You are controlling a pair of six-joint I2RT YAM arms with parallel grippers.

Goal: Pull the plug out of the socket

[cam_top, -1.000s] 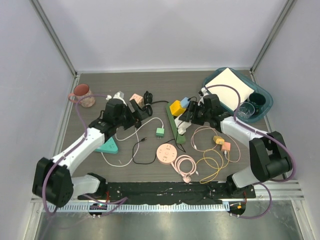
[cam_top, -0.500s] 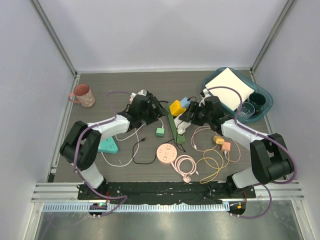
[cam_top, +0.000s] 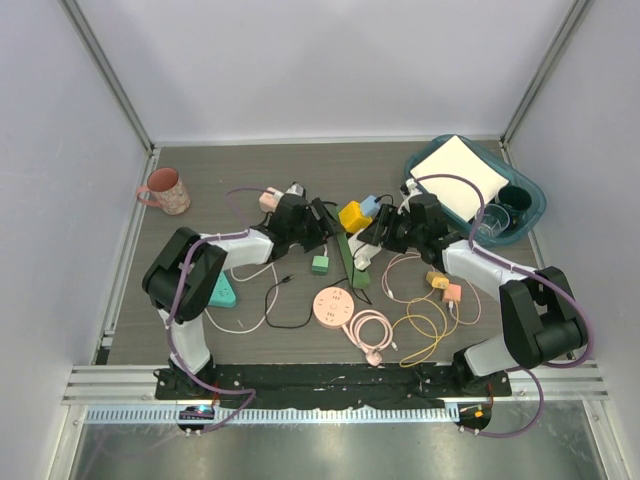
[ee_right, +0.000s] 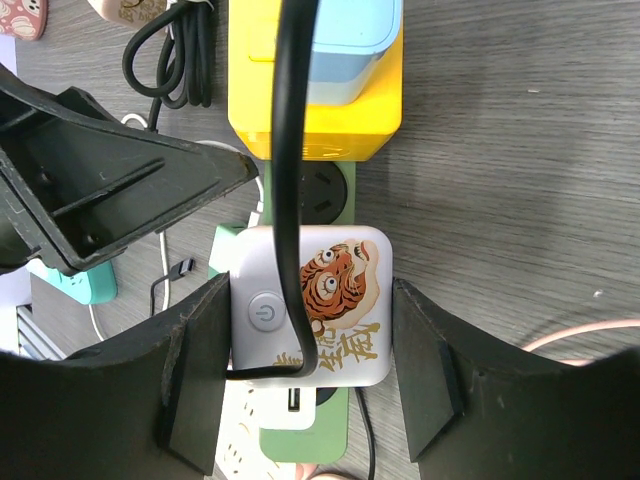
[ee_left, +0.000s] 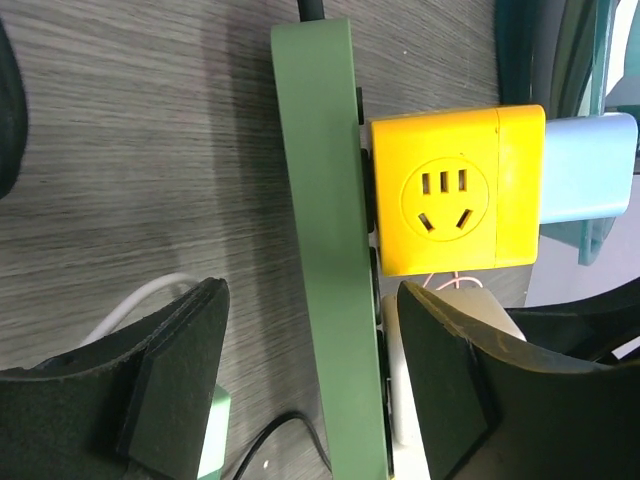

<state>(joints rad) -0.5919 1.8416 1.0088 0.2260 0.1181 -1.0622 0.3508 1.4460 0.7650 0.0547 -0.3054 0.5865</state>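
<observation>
A green power strip (cam_top: 350, 258) lies mid-table; it also shows in the left wrist view (ee_left: 325, 200). A white plug with a tiger picture (ee_right: 335, 300) sits in it, beside a yellow cube adapter (ee_right: 315, 110) that carries a pale blue plug (ee_right: 350, 40). My right gripper (ee_right: 315, 380) is shut on the tiger plug, one finger against each side; a black cable crosses the plug's face. My left gripper (ee_left: 310, 400) is open, its jaws standing either side of the strip, one by the white plug (ee_left: 398, 400). In the top view the two grippers, left (cam_top: 325, 228) and right (cam_top: 378, 238), face each other across the strip.
A small green cube (cam_top: 319, 264) lies left of the strip; a round pink socket (cam_top: 333, 305) and coiled pink and yellow cables (cam_top: 400, 325) lie in front of it. A teal tray (cam_top: 525, 210) is at the back right, a pink mug (cam_top: 165, 190) at the back left, a teal triangle (cam_top: 217, 292) at the left.
My left arm has swung right from the table's left-centre to the green strip and now straddles it. My right gripper has stayed on the tiger plug.
</observation>
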